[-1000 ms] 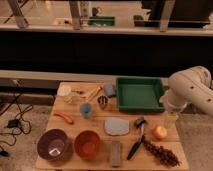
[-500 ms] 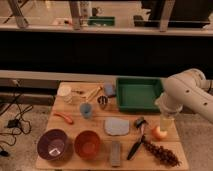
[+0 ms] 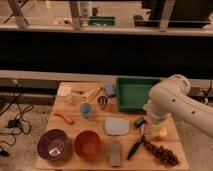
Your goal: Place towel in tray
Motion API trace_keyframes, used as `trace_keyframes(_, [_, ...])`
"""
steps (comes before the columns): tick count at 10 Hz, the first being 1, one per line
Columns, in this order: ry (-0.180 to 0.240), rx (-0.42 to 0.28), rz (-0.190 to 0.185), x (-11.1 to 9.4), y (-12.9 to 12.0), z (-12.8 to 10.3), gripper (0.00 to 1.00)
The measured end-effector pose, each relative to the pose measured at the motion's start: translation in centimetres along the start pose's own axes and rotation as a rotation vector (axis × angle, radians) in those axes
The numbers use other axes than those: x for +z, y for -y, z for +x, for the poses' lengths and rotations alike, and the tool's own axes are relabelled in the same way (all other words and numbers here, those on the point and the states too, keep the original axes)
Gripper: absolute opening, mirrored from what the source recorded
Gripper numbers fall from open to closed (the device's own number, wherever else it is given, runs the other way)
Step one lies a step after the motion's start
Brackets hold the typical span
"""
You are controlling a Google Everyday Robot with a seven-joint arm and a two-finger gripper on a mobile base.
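Camera view shows the towel [image 3: 117,126] lying flat on the bench [image 3: 70,107], near the tray [image 3: 134,95] but outside it. My end effector [image 3: 142,124] hangs high above the bench, to the right of the towel, open and empty, I judge to prepare a grasp. I count one towel, one tray and two bowls: the purple bowl [image 3: 52,145] and the orange bowl [image 3: 87,144].

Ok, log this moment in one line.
gripper: open, empty, high above table, right of towel | towel: on table, untouched | tray: no towel
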Motion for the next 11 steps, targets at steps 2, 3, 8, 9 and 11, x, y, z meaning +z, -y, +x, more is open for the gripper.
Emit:
trace_keyframes(2, [-0.002,-0.050,-0.002,0.5,-0.9,-2.1,0.80])
trace_keyframes(3, [0.000,-0.075,-0.003,0.9,-1.2,-3.7,0.80])
trace_keyframes(8, [0.009,-0.172,0.006,2.0,-1.8,-9.5,0.80])
trace_keyframes(9, [0.009,-0.187,0.010,2.2,-1.7,-10.3,0.80])
trace_keyframes(11, [0.003,-0.209,0.013,2.7,-1.5,-11.4,0.80])
